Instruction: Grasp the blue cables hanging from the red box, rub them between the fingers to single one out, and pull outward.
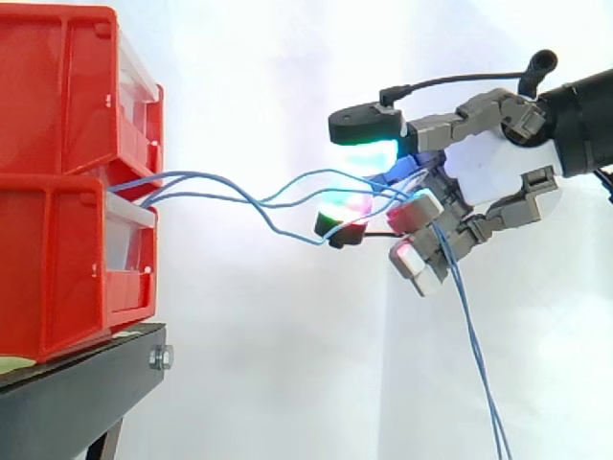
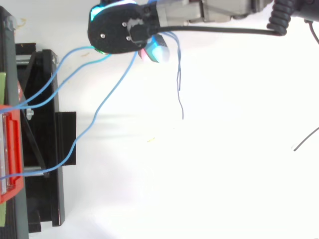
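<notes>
Side view: the blue cables (image 1: 474,355) leave the front of the red box (image 1: 57,278), which sits at the edge of the black stand (image 1: 77,383). They span slack through open air to the hand (image 1: 479,163), well clear of the stand, and their free ends drop below it. Finding: the hand's fingers are curled and pinch the strands between glowing pads (image 1: 369,155). You should judge these cables light, limp and slick, liable to slip or tangle. Take hold at the pads, short of the tails, with a pinch light enough for strands to roll apart.
</notes>
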Action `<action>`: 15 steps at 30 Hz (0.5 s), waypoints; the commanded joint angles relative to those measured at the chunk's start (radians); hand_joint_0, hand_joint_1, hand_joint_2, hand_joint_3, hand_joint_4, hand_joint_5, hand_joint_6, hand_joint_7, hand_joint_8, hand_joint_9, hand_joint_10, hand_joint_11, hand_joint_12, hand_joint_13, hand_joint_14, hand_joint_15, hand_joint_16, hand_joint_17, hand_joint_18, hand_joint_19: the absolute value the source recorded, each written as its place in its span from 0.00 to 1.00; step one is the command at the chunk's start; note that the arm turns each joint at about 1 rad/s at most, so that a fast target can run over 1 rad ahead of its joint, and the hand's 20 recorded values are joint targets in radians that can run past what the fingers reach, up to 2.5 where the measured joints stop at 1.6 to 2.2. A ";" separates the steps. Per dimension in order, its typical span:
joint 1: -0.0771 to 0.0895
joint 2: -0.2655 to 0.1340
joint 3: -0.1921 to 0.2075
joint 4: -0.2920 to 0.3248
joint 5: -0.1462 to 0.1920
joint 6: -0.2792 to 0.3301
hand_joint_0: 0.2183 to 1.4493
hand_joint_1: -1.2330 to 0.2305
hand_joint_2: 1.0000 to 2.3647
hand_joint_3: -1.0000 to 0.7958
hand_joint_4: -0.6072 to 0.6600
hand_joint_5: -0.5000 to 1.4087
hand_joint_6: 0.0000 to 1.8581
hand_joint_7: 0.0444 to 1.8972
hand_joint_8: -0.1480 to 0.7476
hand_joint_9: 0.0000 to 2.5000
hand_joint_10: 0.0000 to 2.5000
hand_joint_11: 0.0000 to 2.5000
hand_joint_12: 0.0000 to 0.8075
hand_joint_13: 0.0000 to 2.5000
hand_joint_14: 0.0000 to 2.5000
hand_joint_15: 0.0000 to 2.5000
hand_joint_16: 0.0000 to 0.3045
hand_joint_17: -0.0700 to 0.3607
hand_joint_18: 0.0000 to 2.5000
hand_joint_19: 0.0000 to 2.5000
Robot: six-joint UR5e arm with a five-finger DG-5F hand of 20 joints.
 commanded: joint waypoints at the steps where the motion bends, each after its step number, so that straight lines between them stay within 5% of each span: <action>1: 0.005 0.000 -0.019 -0.002 -0.002 0.013 0.29 0.45 0.01 0.33 0.53 0.18 0.48 0.46 0.47 0.50 0.01 0.49 0.47 0.42 0.01 0.30 0.18 0.44 0.33 0.27; 7: 0.015 0.000 -0.042 -0.003 -0.008 0.109 0.23 0.51 0.00 0.28 0.54 0.18 0.48 0.46 0.49 0.50 0.01 0.49 0.50 0.42 0.01 0.30 0.19 0.47 0.34 0.27; 15: 0.025 0.000 -0.042 -0.011 -0.009 0.119 0.19 0.47 0.00 0.28 0.57 0.18 0.48 0.45 0.52 0.51 0.01 0.48 0.53 0.43 0.01 0.29 0.21 0.50 0.36 0.26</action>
